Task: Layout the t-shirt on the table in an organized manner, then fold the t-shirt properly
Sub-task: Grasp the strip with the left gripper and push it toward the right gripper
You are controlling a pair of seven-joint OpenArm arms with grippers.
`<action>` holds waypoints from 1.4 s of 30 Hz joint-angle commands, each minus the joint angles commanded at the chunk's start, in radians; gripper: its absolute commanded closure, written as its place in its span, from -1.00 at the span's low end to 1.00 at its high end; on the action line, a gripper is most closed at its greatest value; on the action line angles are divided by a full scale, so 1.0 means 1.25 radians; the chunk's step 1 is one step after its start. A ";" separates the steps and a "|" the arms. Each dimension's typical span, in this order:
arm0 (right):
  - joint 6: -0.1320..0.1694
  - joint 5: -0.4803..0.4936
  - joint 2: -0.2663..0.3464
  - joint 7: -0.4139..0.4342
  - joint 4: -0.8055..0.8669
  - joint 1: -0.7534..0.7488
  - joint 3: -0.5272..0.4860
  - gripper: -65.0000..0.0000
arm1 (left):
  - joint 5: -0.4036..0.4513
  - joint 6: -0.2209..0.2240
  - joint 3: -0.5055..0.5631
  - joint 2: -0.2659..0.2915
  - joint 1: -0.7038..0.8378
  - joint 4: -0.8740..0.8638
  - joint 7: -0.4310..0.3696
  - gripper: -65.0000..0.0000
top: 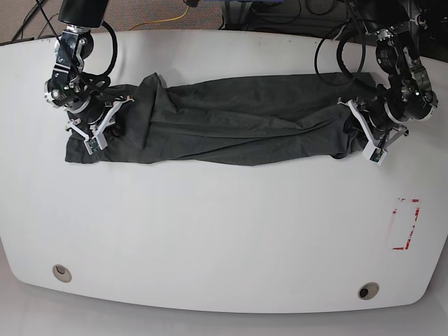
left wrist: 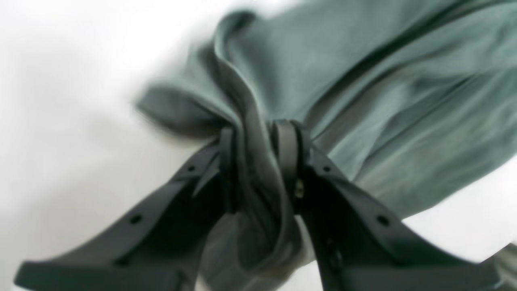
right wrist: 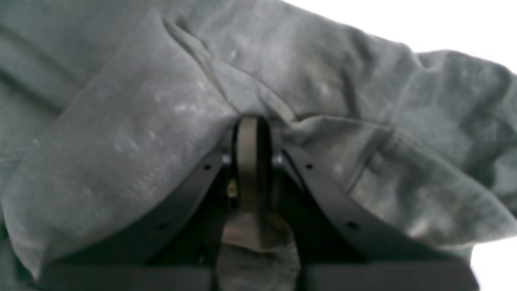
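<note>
Grey t-shirt bunched lengthwise on table

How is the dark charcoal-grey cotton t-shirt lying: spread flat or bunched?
Bunched: the dark charcoal-grey cotton t-shirt stretches as a wrinkled band between both grippers.

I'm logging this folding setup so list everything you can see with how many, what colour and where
dark charcoal-grey cotton t-shirt: one, stretched in a wrinkled band across the far half of the table, each end pinched by a tool
large white smooth table: one, fills the base view
round grommet holes: two, dark, near edge, one at the left and one at the right
red tape rectangle mark: one, right side of the table
cables: several, black and one yellow, beyond the far edge
left tool: one, black, shut on a bunch of shirt fabric
right tool: one, black, shut on shirt fabric
</note>
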 joint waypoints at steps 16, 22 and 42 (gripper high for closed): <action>0.000 0.000 -0.001 0.000 0.000 -0.001 -0.001 0.88 | 0.001 0.000 0.056 0.047 -0.047 0.006 0.056 0.31; 0.000 0.001 -0.001 0.000 0.000 -0.002 -0.001 0.88 | 0.000 0.000 0.001 -0.010 -0.036 0.007 0.055 -0.04; 0.000 0.001 -0.002 0.000 0.000 -0.001 -0.001 0.88 | 0.000 0.000 -0.065 -0.149 -0.007 0.006 0.054 -0.38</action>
